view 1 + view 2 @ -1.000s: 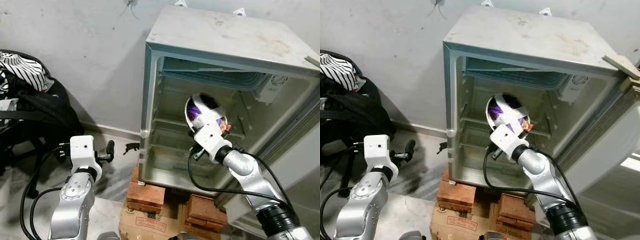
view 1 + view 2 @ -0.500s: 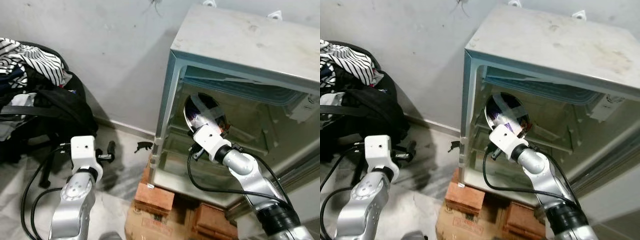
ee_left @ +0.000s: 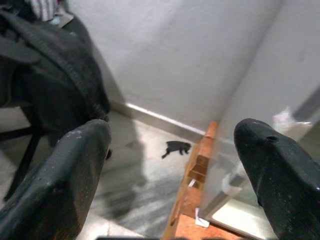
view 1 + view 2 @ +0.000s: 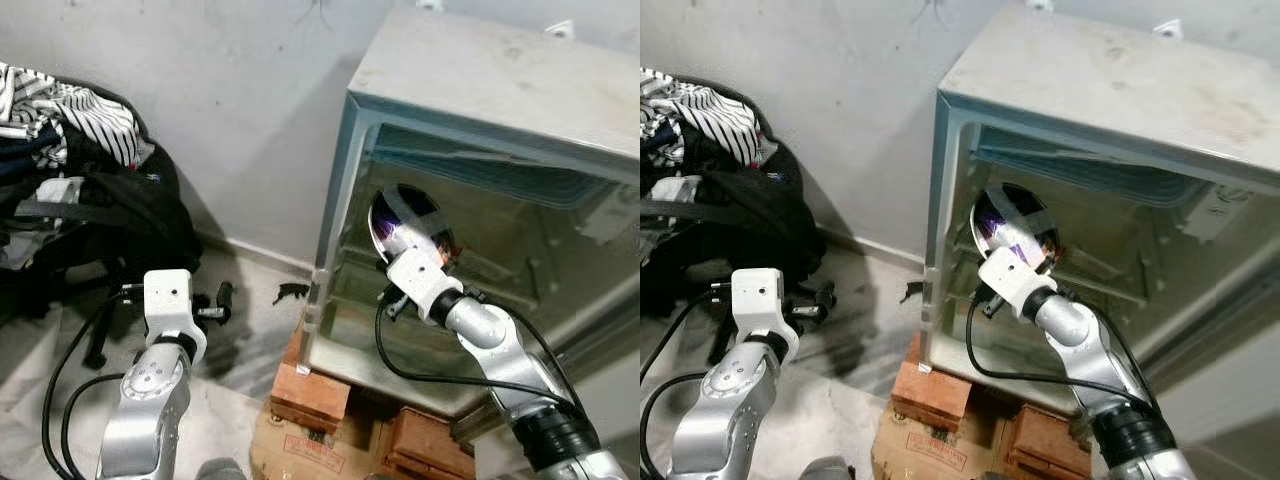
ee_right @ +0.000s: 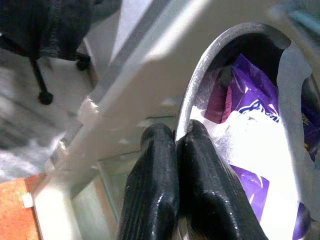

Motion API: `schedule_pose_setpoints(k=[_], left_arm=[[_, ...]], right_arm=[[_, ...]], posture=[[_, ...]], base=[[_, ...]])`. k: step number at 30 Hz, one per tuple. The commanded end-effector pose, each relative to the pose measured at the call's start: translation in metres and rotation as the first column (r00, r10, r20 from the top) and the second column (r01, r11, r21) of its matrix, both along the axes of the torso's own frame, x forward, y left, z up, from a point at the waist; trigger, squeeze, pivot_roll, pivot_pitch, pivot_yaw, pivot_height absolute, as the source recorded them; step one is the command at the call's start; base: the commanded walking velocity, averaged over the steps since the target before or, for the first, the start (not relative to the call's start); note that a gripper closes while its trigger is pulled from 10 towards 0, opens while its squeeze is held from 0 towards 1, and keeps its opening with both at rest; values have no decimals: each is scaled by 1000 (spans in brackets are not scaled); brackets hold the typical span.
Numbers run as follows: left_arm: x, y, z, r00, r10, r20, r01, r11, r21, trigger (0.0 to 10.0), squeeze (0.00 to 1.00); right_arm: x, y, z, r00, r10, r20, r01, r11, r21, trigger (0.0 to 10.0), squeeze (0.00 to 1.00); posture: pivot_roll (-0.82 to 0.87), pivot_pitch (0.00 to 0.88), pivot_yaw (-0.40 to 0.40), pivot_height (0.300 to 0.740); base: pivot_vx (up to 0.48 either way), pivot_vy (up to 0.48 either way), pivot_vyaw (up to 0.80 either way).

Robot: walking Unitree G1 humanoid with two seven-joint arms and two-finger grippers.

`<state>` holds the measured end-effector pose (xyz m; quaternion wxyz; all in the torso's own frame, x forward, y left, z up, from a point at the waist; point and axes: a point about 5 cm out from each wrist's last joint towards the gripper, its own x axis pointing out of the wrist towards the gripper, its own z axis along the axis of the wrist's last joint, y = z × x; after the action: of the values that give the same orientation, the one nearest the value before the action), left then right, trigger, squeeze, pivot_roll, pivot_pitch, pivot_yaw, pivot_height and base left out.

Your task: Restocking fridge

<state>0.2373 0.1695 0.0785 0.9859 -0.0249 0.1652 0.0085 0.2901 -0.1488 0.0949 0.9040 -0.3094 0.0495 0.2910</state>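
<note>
1. Small fridge [image 4: 480, 90] stands against the wall with its interior open toward the robot, raised off the floor on bricks [image 4: 310, 385] with a cardboard box [image 4: 300, 445] in front of them.
2. Right gripper [image 5: 177, 150] is raised at the fridge opening, fingers [image 5: 155, 185] pinched tight on the rim of a round metal bowl [image 4: 385, 210].
3. Bowl is tipped on edge, its open face toward the robot, held in the air in front of the fridge's middle shelf [image 4: 1110, 275], near the left wall of the compartment.
4. Bowl holds purple snack packets [image 5: 250, 100]; strips of white tape or paper [image 5: 295, 75] cross its mouth.
5. Black cable [image 4: 400, 365] loops down from the right wrist, in front of the fridge's bottom edge.
6. Left gripper [image 3: 170, 150] hangs low to the left of the fridge, fingers spread wide with nothing between them, pointed at the floor by the wall's skirting.
7. Small dark scrap [image 3: 175, 148] lies on the floor near the fridge's left bottom corner.
8. Black bag [image 4: 110, 220] with striped cloth [image 4: 75, 105] on top sits against the wall, well apart from the fridge.
</note>
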Motion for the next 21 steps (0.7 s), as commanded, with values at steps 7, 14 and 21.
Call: schedule_pose_setpoints(k=[7, 14, 21], left_arm=[[2, -2, 2, 1000, -10, 4, 10, 1000, -4, 10000, 0], [2, -3, 3, 1000, -10, 7, 11, 1000, -8, 10000, 0], [1, -2, 2, 1000, 6, -6, -6, 1000, -5, 10000, 0]], right_arm=[[4, -4, 6, 999, -22, 28, 22, 1000, -5, 10000, 0], [4, -5, 4, 999, -24, 23, 24, 1000, -6, 10000, 0], [5, -5, 4, 1000, -22, 20, 22, 1000, -7, 10000, 0]], posture=[[43, 0, -73, 740], [45, 0, -73, 740], [53, 0, -76, 740]], base=[[374, 0, 0], [125, 0, 0], [0, 0, 0]])
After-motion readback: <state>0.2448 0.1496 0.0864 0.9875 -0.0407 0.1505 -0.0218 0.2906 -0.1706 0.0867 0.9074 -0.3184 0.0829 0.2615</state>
